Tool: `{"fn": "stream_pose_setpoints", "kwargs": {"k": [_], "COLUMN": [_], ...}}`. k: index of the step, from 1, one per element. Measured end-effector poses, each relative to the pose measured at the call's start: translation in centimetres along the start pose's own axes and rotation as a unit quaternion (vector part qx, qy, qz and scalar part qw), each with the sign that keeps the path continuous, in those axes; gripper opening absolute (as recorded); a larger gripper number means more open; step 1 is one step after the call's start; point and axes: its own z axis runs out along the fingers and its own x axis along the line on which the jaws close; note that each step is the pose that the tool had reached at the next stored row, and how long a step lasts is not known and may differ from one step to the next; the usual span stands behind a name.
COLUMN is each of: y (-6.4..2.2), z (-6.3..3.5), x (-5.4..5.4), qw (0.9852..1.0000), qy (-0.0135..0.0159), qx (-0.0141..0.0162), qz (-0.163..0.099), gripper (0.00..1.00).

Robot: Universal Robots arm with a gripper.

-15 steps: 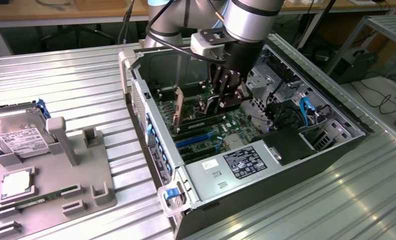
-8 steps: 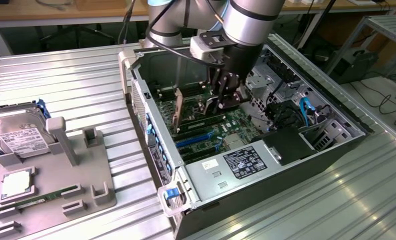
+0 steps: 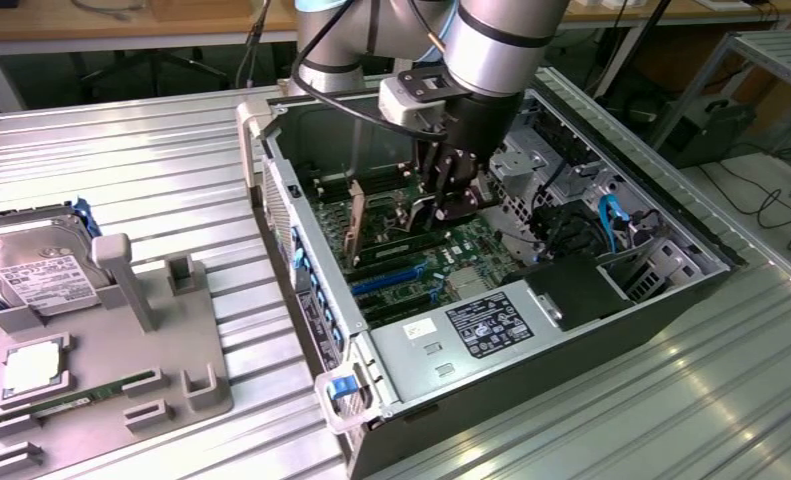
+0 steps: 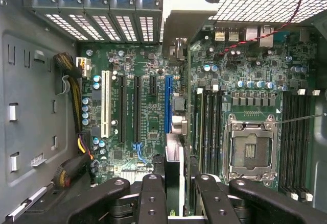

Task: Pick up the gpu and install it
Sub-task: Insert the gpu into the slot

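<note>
Bright even daylight, glare on the ribbed metal table point(image 3: 128, 160), case interior shadowed, wrist foreground soft.

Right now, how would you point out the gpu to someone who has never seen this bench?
Find the open computer case lying on the ribbed metal table, under the robot arm. Over its green motherboard, the hand grips the gpu, a thin card standing on edge. Unlike the flat boards and slots around it, it shows a brownish back and stands upright inside the case.

Ribbed metal table point(image 3: 128, 180) (dull sheen)
</note>
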Motion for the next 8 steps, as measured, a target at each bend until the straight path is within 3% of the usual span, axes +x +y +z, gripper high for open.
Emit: {"fn": "stream_pose_setpoints", "kwargs": {"k": [8], "y": [0.17], "z": [0.31], "x": [0.00], "qw": [1.0000], "qy": [-0.0001], "qx": [0.0000], "qz": [0.000], "gripper": [0.27]}}
